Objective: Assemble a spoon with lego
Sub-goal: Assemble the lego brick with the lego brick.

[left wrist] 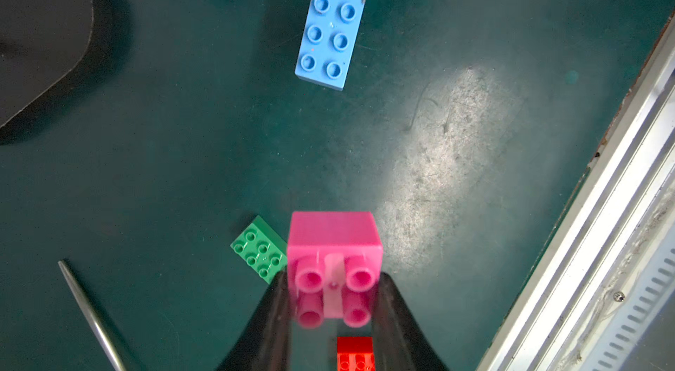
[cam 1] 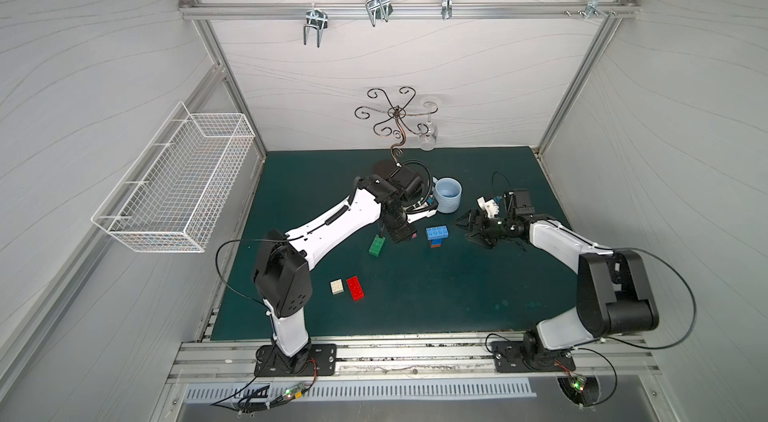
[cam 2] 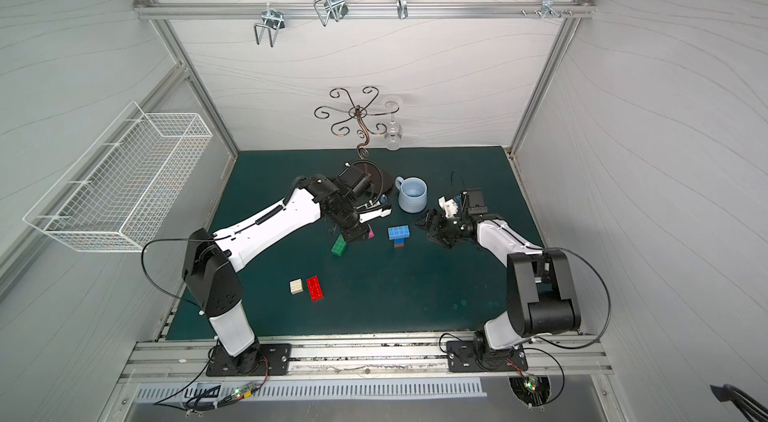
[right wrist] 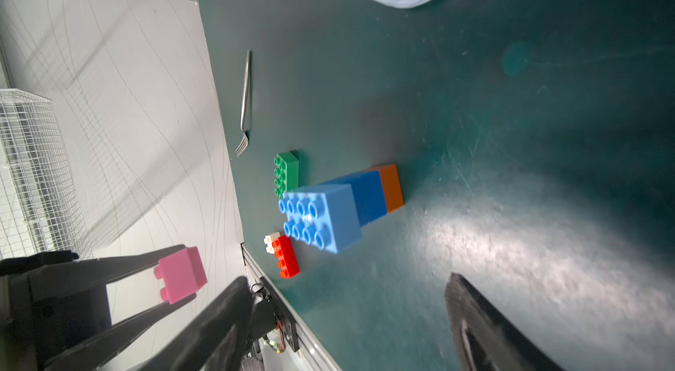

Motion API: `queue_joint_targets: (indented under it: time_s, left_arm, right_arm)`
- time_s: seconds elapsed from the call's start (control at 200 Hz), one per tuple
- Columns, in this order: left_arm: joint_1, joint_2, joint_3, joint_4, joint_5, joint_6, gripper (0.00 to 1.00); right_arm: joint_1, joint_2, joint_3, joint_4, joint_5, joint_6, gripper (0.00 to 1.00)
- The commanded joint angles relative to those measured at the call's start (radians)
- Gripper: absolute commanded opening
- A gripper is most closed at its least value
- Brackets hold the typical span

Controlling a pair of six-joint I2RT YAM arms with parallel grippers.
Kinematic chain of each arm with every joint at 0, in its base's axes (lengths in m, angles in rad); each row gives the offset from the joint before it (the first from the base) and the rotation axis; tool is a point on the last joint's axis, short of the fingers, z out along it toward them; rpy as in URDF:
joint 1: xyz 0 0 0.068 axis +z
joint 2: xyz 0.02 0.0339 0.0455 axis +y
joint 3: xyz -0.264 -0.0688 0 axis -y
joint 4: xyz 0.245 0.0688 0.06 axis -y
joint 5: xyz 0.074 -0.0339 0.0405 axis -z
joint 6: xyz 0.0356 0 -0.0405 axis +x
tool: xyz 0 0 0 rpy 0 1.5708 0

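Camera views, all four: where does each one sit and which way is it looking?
Top view: high at the front, looking down on the green mat; left arm, right arm show.
Top view: beside it, facing likewise; mug, both arms.
Left wrist: on the left arm, looking down along the left gripper, shut on the pink brick.
Right wrist: on the right arm, looking across the mat past the open right gripper at the part-built spoon.
Shared by both wrist views: pink brick, green brick, red brick.

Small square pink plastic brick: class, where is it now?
The pink brick is clamped in the left gripper, above the green mat, between the long green brick and the blue-and-orange brick stack in a top view.
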Motion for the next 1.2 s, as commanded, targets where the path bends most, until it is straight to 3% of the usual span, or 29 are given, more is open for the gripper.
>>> queue_joint_targets:
  time_s: [0.0,1.191]
  left_arm:
    - [0.006,0.016,0.063,-0.008,0.016,0.057,0.20]
    - [0.012,0.299,0.352,-0.063,0.110,0.033,0.19]
  right_arm:
    - [0.016,0.025,-0.008,0.056,-0.025,0.001,0.84]
    - [0.099,0.164,-0.029,0.251,-0.091,0.025,0.76]
